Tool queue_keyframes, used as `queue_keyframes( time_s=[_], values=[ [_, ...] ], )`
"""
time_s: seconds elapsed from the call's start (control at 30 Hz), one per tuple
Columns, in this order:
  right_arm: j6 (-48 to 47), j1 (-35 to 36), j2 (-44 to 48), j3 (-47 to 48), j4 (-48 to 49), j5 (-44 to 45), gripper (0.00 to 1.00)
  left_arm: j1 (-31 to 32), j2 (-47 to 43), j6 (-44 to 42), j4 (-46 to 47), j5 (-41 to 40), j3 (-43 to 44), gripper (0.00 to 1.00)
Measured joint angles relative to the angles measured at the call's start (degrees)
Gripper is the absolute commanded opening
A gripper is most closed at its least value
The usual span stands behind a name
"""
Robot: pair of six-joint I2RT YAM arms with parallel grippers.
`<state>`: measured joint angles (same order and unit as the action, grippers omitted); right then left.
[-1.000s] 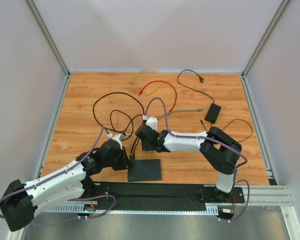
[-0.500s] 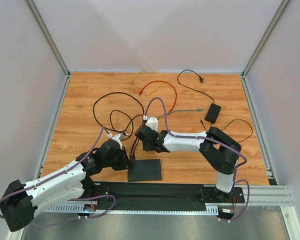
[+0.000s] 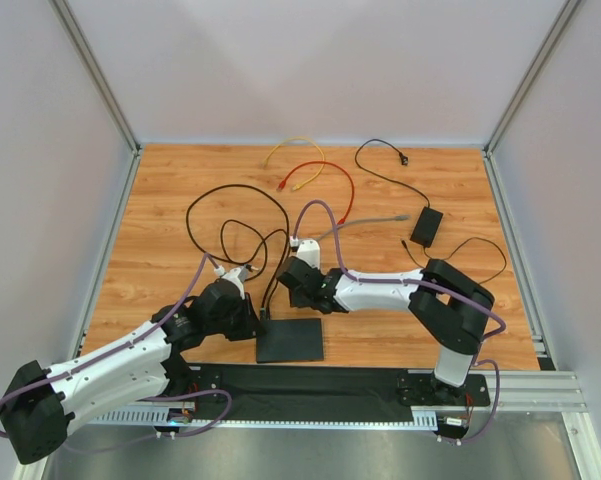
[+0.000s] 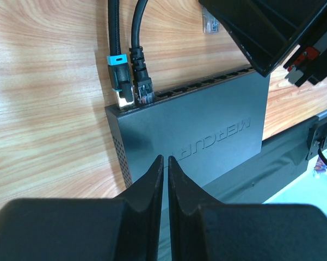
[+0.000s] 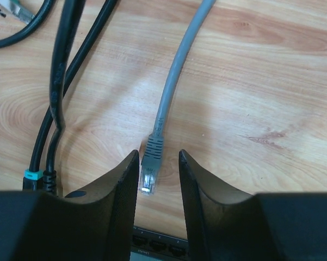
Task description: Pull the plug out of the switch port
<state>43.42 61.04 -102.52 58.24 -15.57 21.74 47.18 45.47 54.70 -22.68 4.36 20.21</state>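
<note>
the grey plug [image 5: 148, 173] is already out of the switch [image 4: 201, 128]. it lies loose on the tabletop [image 5: 261, 109], in the gap between the right fingers [image 5: 119, 190], just short of the socket row that peeks out under those fingers' roots. the right fingers are spread to either side of it with nothing clamped, and a sliver of wood shows on each flank of the plug. i'd judge the pull itself done, with only drawing the arm clear left, if the grey lead was the one meant.

two other plugs sit in sockets at the end of the row, out beyond the left fingertips and a little to their left: a teal-collared plug [image 4: 118, 76] and a black plug [image 4: 143, 81] right beside it. if either of those is the target, the job is not finished; i can't settle that from here.

the left fingers [image 4: 152, 179] are pinched together on nothing, tips over the switch's top face near its corner. whether they press on it or hover, i cannot tell.

the grey plug's long axis runs along the line of the right fingers. its clear tip points back toward the roots of the fingers and the sockets, and the grey cable [image 5: 171, 92] trails off past the fingertips, bending to the right. the switch lies flat, its long axis crosswise to the left fingers, and its socket edge faces away from them, toward the right fingers.
</note>
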Motion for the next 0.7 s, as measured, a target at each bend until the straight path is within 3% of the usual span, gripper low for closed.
queue_keyframes(
  time_s=[0.33,0.7],
  values=[
    [-1.7,1.8,0.0,-0.1,-0.2,0.8,0.36,0.0,0.0,0.0,-0.3,0.0,0.0,0.13],
    [0.1,1.7,-3.4,5.0,-5.2,3.7,0.05,0.0,0.0,0.0,-0.8,0.0,0.0,0.13]
  ],
)
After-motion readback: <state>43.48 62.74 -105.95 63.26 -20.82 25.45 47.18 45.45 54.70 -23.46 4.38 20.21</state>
